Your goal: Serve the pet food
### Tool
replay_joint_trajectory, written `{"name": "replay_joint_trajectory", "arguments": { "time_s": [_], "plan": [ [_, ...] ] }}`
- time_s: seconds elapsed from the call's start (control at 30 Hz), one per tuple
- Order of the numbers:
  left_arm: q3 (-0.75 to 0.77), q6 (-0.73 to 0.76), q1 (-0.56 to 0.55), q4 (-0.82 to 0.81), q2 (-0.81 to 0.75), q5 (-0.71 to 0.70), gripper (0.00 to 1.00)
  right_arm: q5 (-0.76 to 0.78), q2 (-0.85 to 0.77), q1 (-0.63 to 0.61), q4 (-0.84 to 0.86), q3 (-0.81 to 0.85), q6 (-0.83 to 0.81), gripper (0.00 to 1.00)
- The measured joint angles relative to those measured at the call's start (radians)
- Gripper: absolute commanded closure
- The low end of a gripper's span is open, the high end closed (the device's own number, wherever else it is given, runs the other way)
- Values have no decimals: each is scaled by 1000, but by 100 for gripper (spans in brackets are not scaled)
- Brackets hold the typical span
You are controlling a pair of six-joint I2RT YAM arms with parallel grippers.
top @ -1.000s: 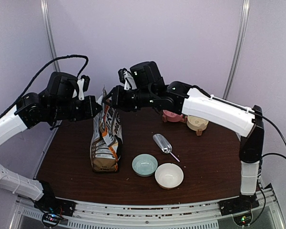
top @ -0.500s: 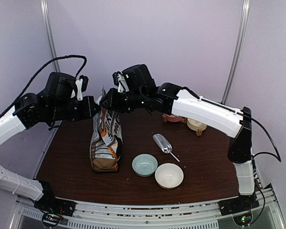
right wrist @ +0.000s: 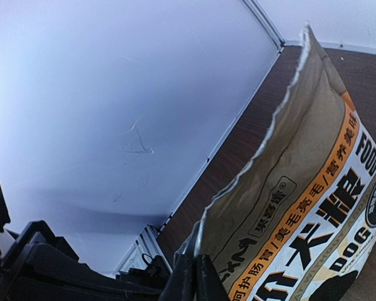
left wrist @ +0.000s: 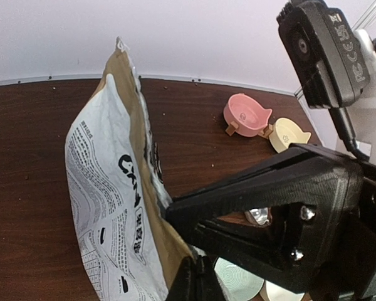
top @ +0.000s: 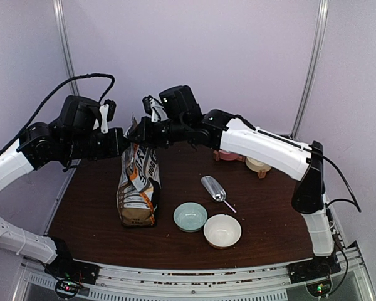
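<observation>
We are pinching the top of the bag: our left gripper is clamping one lip, our right gripper the other. A pale green bowl is sitting near the bag.

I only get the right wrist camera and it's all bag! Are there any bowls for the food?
Observer: Yes. The top camera shows a pale blue bowl and a white bowl beside the bag. Both look empty.
Operator: Is the other arm helping me?
Observer: Yes, the left gripper is pinched shut on the bag's top edge.
Operator: Is there a spoon?
Observer: A silver scoop lies flat just beyond the bowls, and nothing is holding it.
</observation>
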State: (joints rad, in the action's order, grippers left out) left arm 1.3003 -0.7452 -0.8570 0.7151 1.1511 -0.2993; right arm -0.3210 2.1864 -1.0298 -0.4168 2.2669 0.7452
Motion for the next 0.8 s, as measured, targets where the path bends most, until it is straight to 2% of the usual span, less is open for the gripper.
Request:
{"name": "replay_joint_trajectory", "arguments": {
  "time_s": [0.2, 0.47, 0.8],
  "plan": [
    [0, 7, 0, 4, -1, -9, 100, -9, 2, 2, 3, 1, -53, 100],
    [-15, -10, -6, 10, -18, -48, 100, 166, -19, -31, -48, 1, -190, 100],
    [-16, -22, -6, 12, -27, -93, 100, 272, -29, -41, -155, 0, -253, 100]
  ]
}}
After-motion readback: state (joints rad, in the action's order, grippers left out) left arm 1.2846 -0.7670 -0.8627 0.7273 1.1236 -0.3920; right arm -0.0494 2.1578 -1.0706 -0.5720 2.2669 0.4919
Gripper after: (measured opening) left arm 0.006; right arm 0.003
